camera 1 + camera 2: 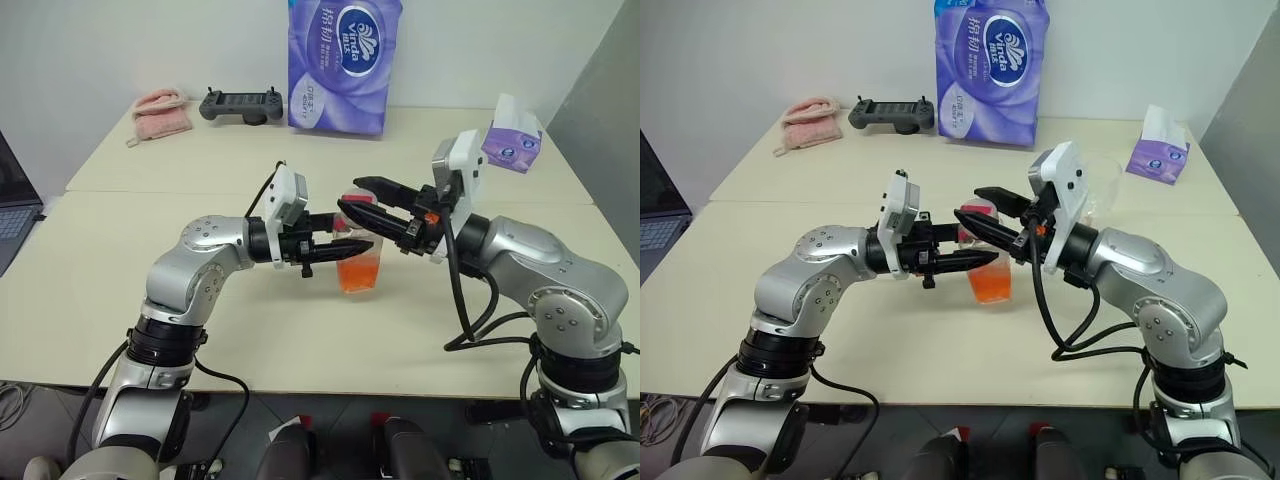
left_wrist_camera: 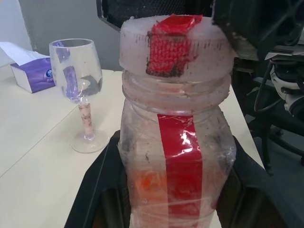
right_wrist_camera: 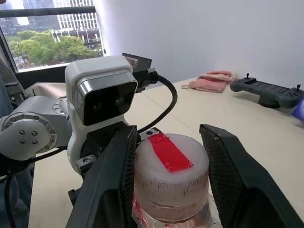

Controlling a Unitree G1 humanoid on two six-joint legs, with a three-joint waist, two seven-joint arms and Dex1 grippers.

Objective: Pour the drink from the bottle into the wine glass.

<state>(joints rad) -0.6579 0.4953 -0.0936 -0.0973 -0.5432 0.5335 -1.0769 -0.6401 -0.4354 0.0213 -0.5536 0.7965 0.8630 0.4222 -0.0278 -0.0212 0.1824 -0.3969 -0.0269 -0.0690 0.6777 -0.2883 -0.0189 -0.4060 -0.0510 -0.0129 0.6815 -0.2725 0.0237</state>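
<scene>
Both grippers meet at the bottle point(image 1: 358, 262), which is held up off the table point(image 1: 120, 290) with orange-red drink point(image 1: 360, 275) low inside it. From one side, the left gripper point(image 1: 345, 248) squeezes the bottle's body tight between its two black fingers. From the other side, the right gripper point(image 3: 168, 180) sits up at the cap point(image 3: 171, 173), one finger on each side of it. Its fingers look just beside the cap, and whether they press it yet is hard to tell. A strip of red tape point(image 3: 169, 152) lies across the cap. Beyond the bottle, the wine glass point(image 2: 80, 92) stands upright. Behind the glass sits a purple tissue box point(image 2: 32, 73).
</scene>
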